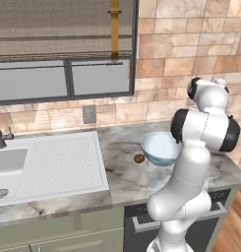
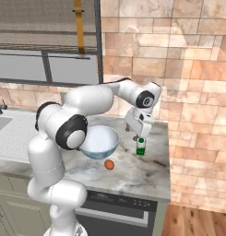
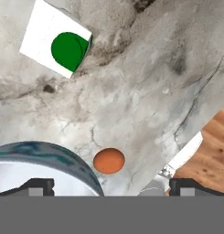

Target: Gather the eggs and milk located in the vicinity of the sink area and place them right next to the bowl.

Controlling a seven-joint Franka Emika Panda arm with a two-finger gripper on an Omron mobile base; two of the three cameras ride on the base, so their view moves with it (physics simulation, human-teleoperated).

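Standing upright near the right end of the worktop, just right of the bowl (image 2: 99, 141): the milk carton (image 2: 140, 146), white with a green cap, long axis vertical. Hovering off to the bowl side of that carton: the gripper (image 2: 138, 135), pointing down, jaws spread as wide as they go, holding nothing and touching nothing. Lying on the marble between the bowl and the front edge of the worktop: the orange-brown egg (image 2: 109, 164), just beside the bowl's rim, apart from the carton. In the hand view, looking straight down: the carton's square top with its round green cap (image 3: 70, 49) sitting toward the far side of the frame, the egg (image 3: 109, 160) lying close above the finger tips (image 3: 38, 185), the bowl's glossy blue rim (image 3: 49, 153) curving in at the lower left, the worktop's front edge and the wooden floor showing at the lower right. In the left base view: a different, darker brown roundish thing resting against the bowl (image 1: 160, 147) on its sink side, the white sink unit (image 1: 48, 165) with dotted drainboard lying well apart toward the left end of the worktop. Judging from this layout: carton and one egg already resting next to the bowl, the open hand being free for the remaining egg, whose place cannot be told.
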